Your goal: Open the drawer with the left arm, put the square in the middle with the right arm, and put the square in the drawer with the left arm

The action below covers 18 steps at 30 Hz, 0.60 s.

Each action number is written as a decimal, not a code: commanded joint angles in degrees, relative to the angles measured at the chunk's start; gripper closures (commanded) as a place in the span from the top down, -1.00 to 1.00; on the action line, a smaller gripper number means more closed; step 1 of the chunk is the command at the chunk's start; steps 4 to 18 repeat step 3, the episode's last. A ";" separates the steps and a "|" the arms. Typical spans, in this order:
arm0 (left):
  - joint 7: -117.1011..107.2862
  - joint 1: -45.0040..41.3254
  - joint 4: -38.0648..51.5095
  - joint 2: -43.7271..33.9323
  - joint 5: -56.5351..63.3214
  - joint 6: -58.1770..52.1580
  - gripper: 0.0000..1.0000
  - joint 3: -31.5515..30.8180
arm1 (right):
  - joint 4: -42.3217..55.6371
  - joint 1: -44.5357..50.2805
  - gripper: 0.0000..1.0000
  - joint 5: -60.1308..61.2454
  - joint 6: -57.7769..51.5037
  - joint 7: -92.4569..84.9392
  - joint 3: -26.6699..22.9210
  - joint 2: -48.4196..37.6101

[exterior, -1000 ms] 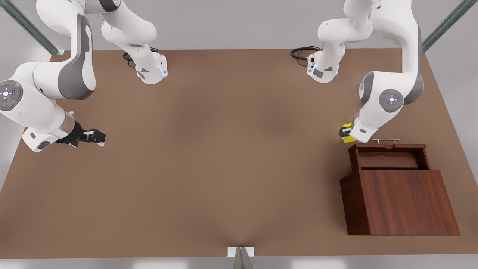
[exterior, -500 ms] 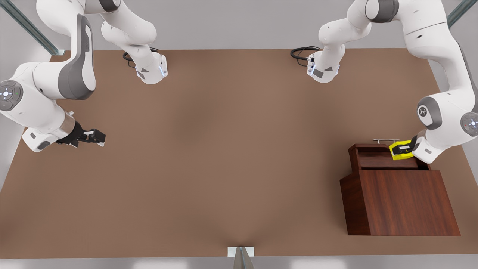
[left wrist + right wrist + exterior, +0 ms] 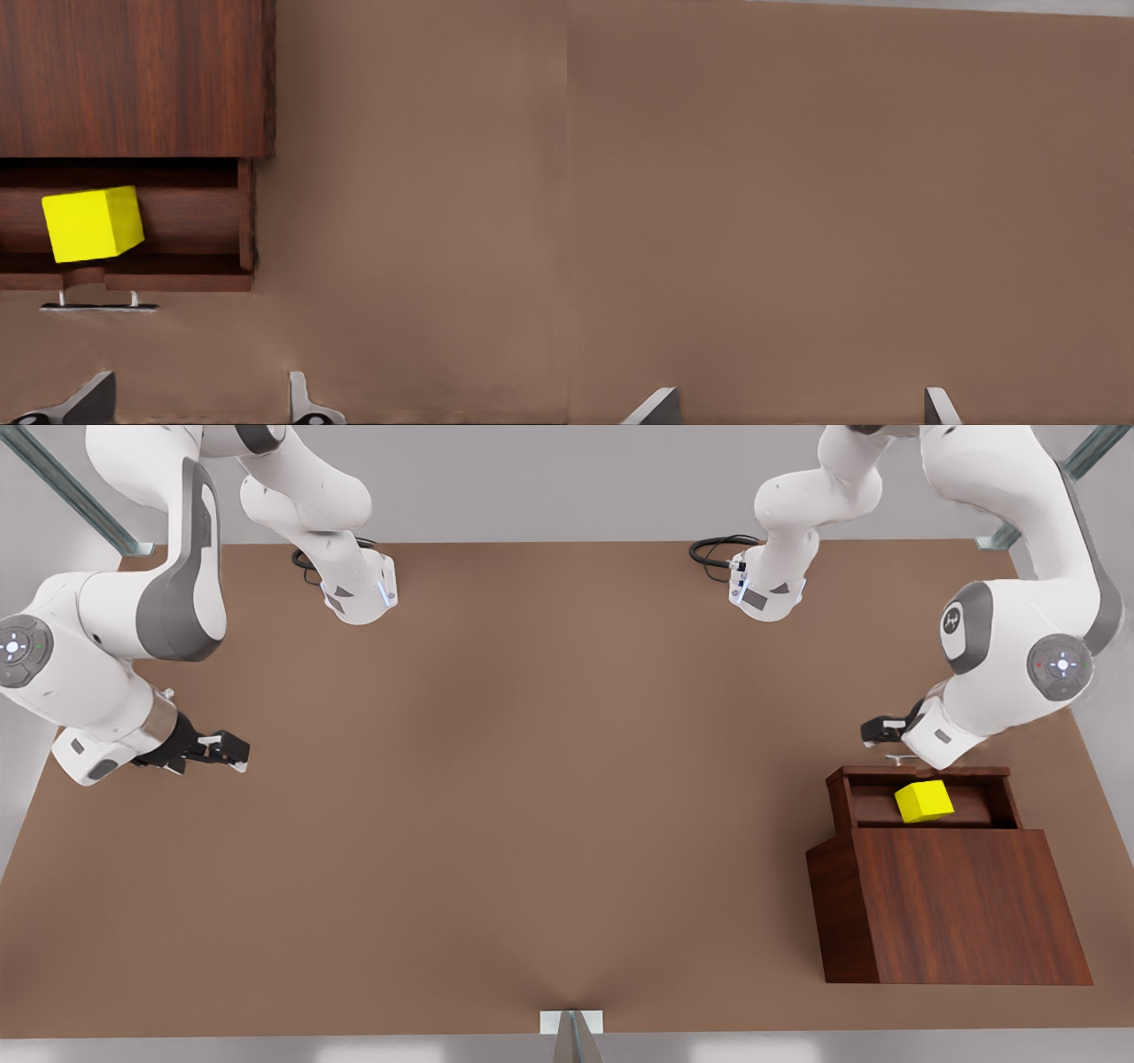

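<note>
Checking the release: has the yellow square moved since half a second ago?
Yes. The square has dropped from beside the handle into the open drawer, nearer the cabinet front; the left gripper, fingers open, hangs above the handle.

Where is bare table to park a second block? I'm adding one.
Free: the table between the right gripper and the cabinet. Crowded: the open drawer holding the square, with the open left gripper above its handle.
</note>
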 commanded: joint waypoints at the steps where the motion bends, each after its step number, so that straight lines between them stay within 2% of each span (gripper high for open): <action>1: -0.02 3.20 0.80 -0.03 0.14 -1.04 1.00 -0.02 | 0.00 -0.04 1.00 0.02 0.00 0.00 0.00 0.03; 3: -0.02 3.20 4.05 1.38 0.14 -3.33 1.00 -0.11 | 0.00 -0.04 1.00 0.02 0.00 0.00 0.00 -0.06; 18: -0.02 3.20 4.05 1.38 0.14 -3.33 1.00 -0.11 | 0.00 -0.04 1.00 0.02 0.00 0.00 0.00 -0.06</action>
